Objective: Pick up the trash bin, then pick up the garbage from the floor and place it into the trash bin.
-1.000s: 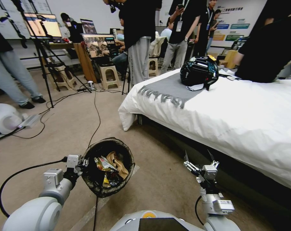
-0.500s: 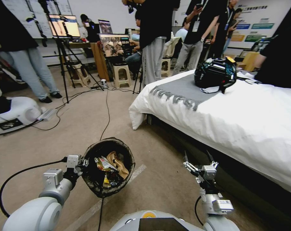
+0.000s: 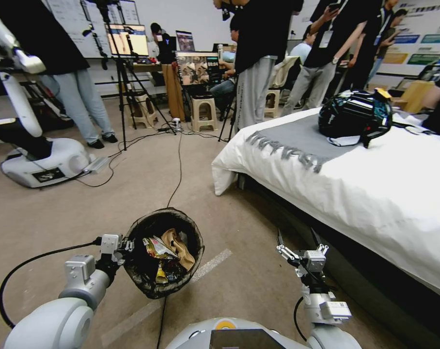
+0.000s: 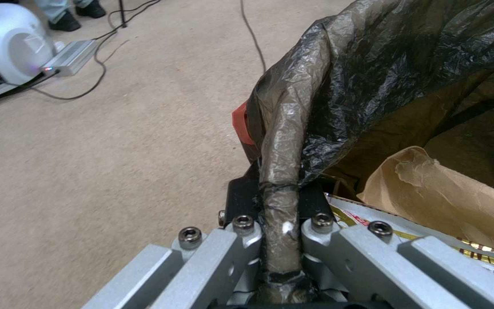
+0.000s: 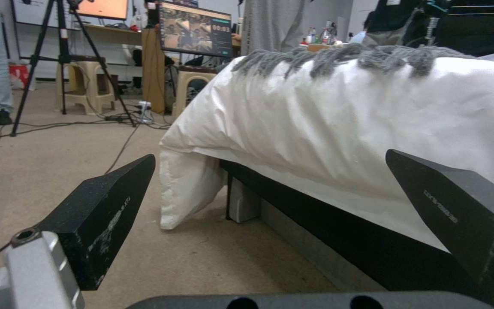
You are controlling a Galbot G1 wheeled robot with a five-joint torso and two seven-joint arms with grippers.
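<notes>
The left tool (image 3: 124, 245) clamps the trash bin's (image 3: 147, 281) bagged rim; right tool (image 3: 300, 238) spread empty.

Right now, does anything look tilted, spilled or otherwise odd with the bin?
The bin hangs tilted off the floor, its mouth facing the head camera, with the left end effector clamped on its bagged rim. The garbage sits inside; nothing has spilled.
</notes>
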